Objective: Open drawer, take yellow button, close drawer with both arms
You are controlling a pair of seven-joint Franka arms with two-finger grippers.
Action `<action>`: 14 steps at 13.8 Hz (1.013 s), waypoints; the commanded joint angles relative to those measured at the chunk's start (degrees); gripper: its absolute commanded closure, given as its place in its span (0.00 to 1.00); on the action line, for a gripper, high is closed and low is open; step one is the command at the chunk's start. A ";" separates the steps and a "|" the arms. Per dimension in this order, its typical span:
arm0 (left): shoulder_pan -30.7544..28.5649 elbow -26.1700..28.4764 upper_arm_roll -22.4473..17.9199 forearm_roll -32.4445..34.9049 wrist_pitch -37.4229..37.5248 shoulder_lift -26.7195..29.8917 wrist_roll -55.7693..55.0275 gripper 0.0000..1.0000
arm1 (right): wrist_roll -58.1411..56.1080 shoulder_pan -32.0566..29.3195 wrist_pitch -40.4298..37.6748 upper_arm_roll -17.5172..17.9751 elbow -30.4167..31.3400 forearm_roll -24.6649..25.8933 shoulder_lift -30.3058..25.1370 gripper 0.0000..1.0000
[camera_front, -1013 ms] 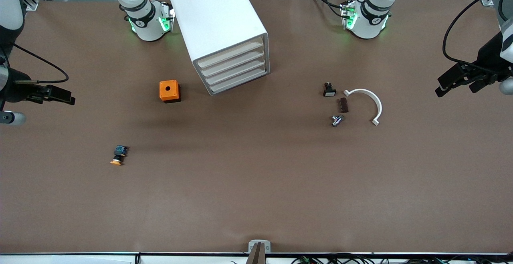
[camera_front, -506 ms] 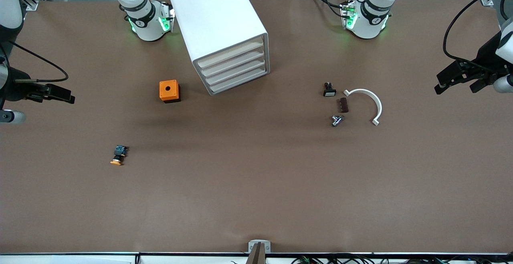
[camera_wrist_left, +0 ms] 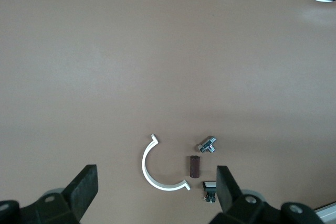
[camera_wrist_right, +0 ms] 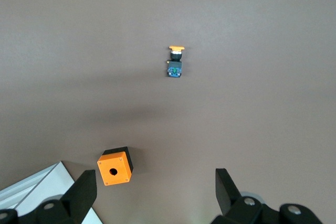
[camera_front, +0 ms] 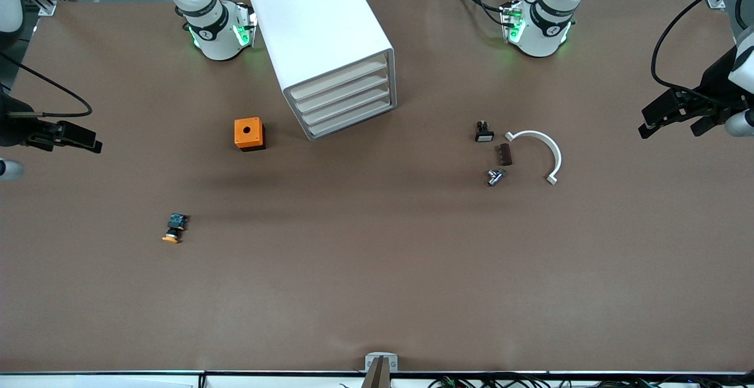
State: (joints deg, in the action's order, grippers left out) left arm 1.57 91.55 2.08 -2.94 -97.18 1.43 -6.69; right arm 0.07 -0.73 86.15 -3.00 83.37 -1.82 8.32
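The white cabinet (camera_front: 321,35) stands between the arm bases, with its top drawer (camera_front: 339,78) and the three below it all shut. The button (camera_front: 174,228), orange cap with a black body and blue block, lies on the bare table toward the right arm's end; it also shows in the right wrist view (camera_wrist_right: 176,63). My right gripper (camera_front: 88,139) hangs open and empty over the right arm's end of the table; in its wrist view (camera_wrist_right: 155,187) nothing is between the jaws. My left gripper (camera_front: 648,126) hangs open and empty over the left arm's end, as its wrist view (camera_wrist_left: 156,182) also shows.
An orange cube with a hole (camera_front: 249,133) sits beside the cabinet. Toward the left arm's end lie a black-and-white switch (camera_front: 483,132), a brown block (camera_front: 505,154), a metal fitting (camera_front: 495,176) and a white curved piece (camera_front: 545,148).
My right gripper has drawn slightly outward toward the right arm's end of the table. My left gripper has stayed in place. Nothing on the table has moved.
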 commanded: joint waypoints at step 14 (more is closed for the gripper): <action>-0.69 -0.85 0.65 1.18 1.21 -0.02 0.36 0.01 | 0.98 -0.15 -7.22 -0.17 -0.76 -0.99 -7.17 0.00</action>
State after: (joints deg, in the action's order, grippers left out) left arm 1.56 91.55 2.08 -2.94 -97.05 1.43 -6.69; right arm 0.14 -0.73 78.81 -3.07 80.38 -2.02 3.45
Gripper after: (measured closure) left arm 0.000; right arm 0.000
